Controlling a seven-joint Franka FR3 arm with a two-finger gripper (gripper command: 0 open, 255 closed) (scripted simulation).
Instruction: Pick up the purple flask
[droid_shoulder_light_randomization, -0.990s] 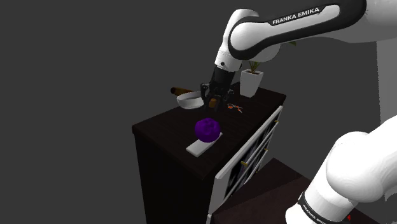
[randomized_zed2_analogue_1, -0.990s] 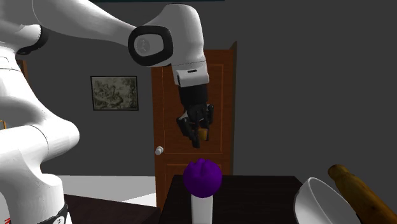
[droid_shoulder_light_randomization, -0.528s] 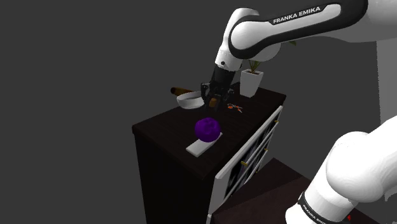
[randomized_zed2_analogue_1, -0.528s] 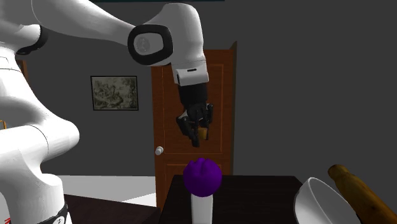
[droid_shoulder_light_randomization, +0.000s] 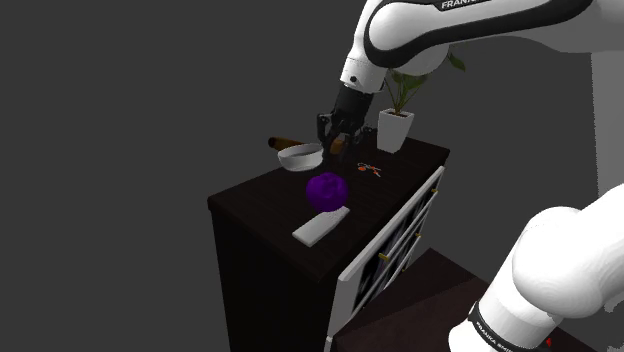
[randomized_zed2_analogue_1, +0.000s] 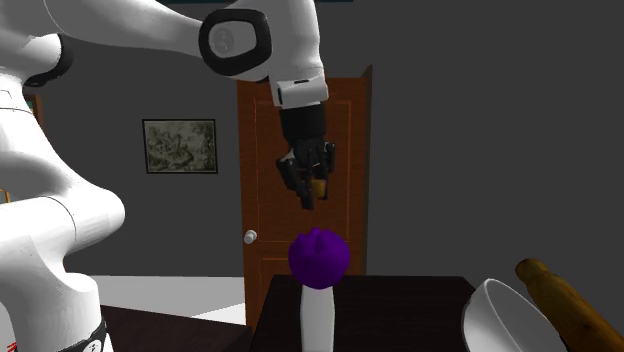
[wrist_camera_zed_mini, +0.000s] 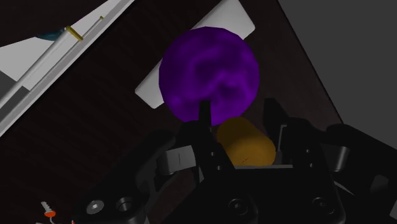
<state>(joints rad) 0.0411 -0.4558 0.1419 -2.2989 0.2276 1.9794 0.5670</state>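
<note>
The gripper's (wrist_camera_zed_mini: 238, 121) fingers (wrist_camera_zed_mini: 202, 127) are clenched on an amber cylinder (wrist_camera_zed_mini: 245, 143) that is above the purple flask (wrist_camera_zed_mini: 208, 73). The flask's round body is below the gripper, over the far end of a white slab (droid_shoulder_light_randomization: 318, 230) on the dark tabletop (droid_shoulder_light_randomization: 258, 200).

This is a room in a home: grey walls with a brown panelled door (randomized_zed2_analogue_1: 350, 180), its round knob (randomized_zed2_analogue_1: 250, 237) and a framed picture (randomized_zed2_analogue_1: 180, 146). A dark cabinet (droid_shoulder_light_randomization: 260, 215) with white drawer fronts (droid_shoulder_light_randomization: 390, 240) carries a potted plant (droid_shoulder_light_randomization: 397, 122), a white bowl (droid_shoulder_light_randomization: 300, 157) and a rolling pin (randomized_zed2_analogue_1: 565, 300).
</note>
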